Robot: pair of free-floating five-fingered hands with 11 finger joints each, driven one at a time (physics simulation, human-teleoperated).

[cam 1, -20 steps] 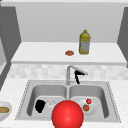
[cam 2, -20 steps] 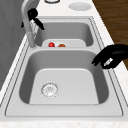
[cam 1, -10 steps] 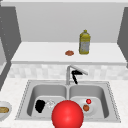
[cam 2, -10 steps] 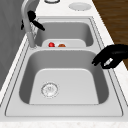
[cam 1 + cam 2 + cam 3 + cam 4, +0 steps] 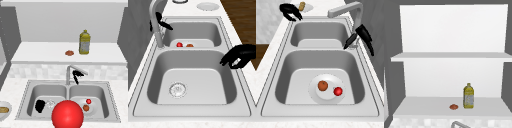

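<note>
Right robot hand [image 5: 78, 75]: at the grey metal sink faucet [image 5: 68, 75], just under its spout; thumb stuck out toward the basin, fingers straight, closed on nothing. In the right side view [image 5: 364, 37] it sits beside the faucet stem, on the right basin's side.
Left robot hand [image 5: 40, 105]: in the air over the front edge of the left basin [image 5: 195, 82]; fingers curled loosely downward, holding nothing. In the left side view [image 5: 239, 57] it hangs above the basin's front rim.
Faucet: stem stands on the divider between the two basins, spout reaching out over the sink.
Left basin: bare floor with a round metal drain [image 5: 177, 89]; open room all round it.
Right basin [image 5: 293, 75]: white round plate [image 5: 327, 98] on the floor, carrying an orange-brown round fruit [image 5: 322, 85] and a small red round fruit [image 5: 338, 91], near each other but apart; free floor along the walls.
Red ball [image 5: 67, 115]: large, at the front edge of the sink, covering the divider.
Tabletop [image 5: 10, 87]: white; a bowl with a bread roll [image 5: 3, 110] left of the sink.
Shelf [image 5: 45, 53]: behind the sink; yellow plastic bottle [image 5: 84, 42] upright, small brown round item [image 5: 69, 53] just left of it, wide bare stretch to the left.
</note>
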